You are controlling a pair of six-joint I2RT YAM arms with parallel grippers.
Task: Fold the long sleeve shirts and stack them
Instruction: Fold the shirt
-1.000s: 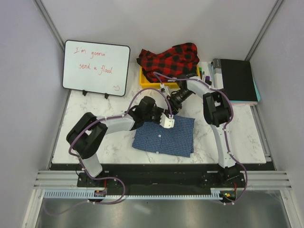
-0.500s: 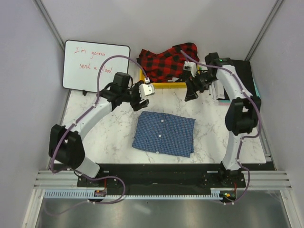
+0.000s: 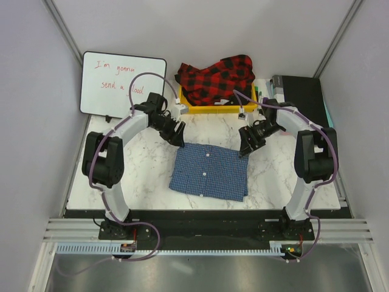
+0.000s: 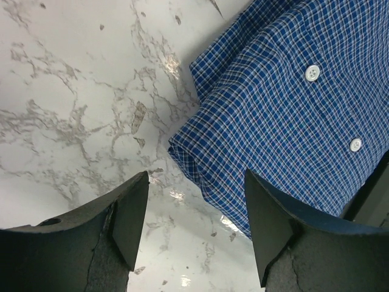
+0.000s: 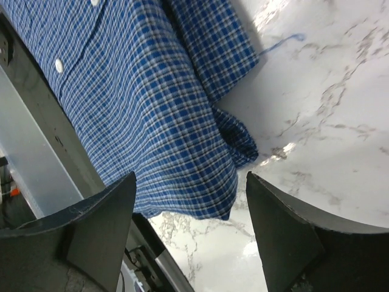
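You have the blue shirt (image 3: 209,172) lying folded flat in the middle of the marble table (image 3: 140,176). It forms a rectangle with its long axis running left to right, turned slightly so the right end sits a little nearer the arm bases. Its row of white buttons (image 4: 312,72) crosses the short way, from far to near; you cannot tell which way the collar points. Your left gripper (image 3: 178,137) is at the shirt's far left corner with its fingers spread apart and nothing between them except the folded corner just ahead. Your right gripper (image 3: 246,146) is at the far right corner, likewise spread wide and holding nothing, with the cloth edge lying under the gap. Whether either one touches the cloth is not clear. The red-and-black plaid shirt (image 3: 216,78) is heaped unfolded over a yellow bin (image 3: 209,108) at the far edge, well apart from both grippers. A whiteboard (image 3: 123,86) stands at the far left.
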